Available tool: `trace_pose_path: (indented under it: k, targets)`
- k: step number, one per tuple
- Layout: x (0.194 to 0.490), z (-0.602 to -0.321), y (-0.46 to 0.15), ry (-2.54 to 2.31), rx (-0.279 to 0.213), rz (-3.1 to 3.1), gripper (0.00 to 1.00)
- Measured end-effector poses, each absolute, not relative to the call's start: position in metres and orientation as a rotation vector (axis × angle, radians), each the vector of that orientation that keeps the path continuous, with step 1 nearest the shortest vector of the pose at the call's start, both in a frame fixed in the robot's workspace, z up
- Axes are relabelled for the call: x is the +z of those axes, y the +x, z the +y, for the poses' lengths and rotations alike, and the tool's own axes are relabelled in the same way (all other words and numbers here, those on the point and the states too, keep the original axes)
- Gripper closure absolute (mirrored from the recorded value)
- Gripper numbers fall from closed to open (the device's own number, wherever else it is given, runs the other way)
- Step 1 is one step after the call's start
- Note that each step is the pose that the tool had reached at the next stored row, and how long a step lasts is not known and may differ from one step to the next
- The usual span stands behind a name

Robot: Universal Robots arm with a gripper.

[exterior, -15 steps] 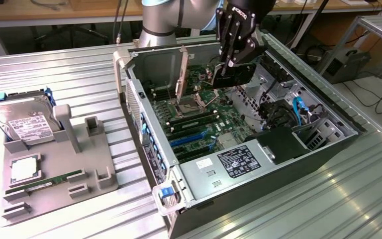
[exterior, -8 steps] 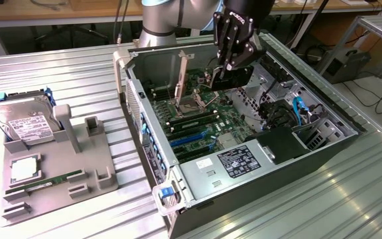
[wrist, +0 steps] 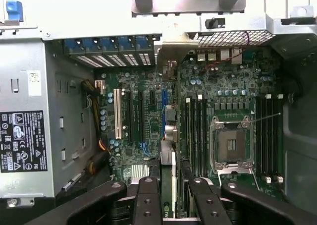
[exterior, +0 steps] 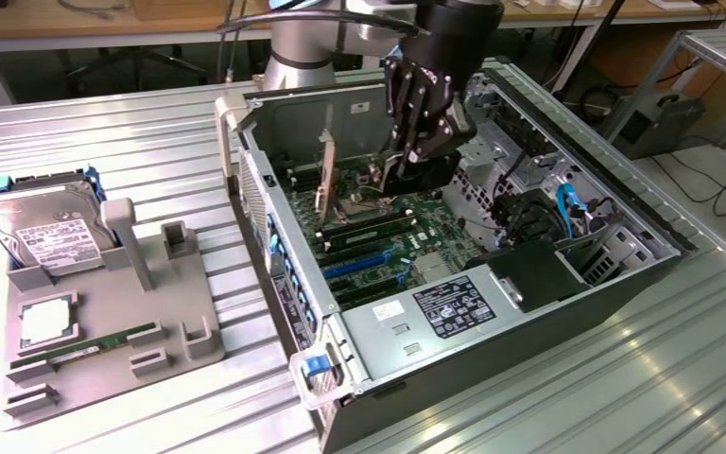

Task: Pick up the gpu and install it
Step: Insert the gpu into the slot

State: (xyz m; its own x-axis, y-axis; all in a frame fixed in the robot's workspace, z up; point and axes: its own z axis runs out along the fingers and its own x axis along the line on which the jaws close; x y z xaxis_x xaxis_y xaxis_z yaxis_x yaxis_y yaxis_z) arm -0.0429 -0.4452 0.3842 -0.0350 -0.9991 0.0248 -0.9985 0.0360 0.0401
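Note:
The open computer case (exterior: 615, 274) lies on its side with the motherboard (wrist: 223, 86) exposed. My gripper (exterior: 392, 180) hangs inside the case over the board. In the wrist view the gpu (wrist: 168, 170) is seen edge-on, as a thin card running from between my fingers (wrist: 147, 197) toward the rear wall. Its silver bracket (wrist: 173, 49) sits at the rear slot openings. The gripper (wrist: 168, 202) is shut on the card's edge. In the exterior view the gpu (exterior: 325, 180) stands upright beside the expansion slots (exterior: 363, 265). Whether it is seated in a slot I cannot tell.
The power supply (exterior: 452, 307) fills the near end of the case, and blue latches (exterior: 565, 213) line the rear slot wall, on the case's left in the exterior view. The CPU socket (wrist: 230, 145) lies between the RAM slots. On the exterior view's left, a grey fixture (exterior: 111, 312) holds a hard drive (exterior: 42, 232) and a RAM stick (exterior: 86, 342).

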Motion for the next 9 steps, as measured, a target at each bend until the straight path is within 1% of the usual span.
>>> trace_pose_path:
  k: [4, 7, 8, 9]
  targets:
    - [0.355, -0.446, -0.045, 2.150, -0.018, -2.228, 0.74]
    - [0.352, -0.446, -0.045, 2.150, -0.019, -2.228, 0.74]
    - [0.342, -0.447, -0.047, 2.158, -0.021, -2.222, 0.74]
    - [0.339, -0.448, -0.048, 2.164, -0.021, -2.217, 0.74]
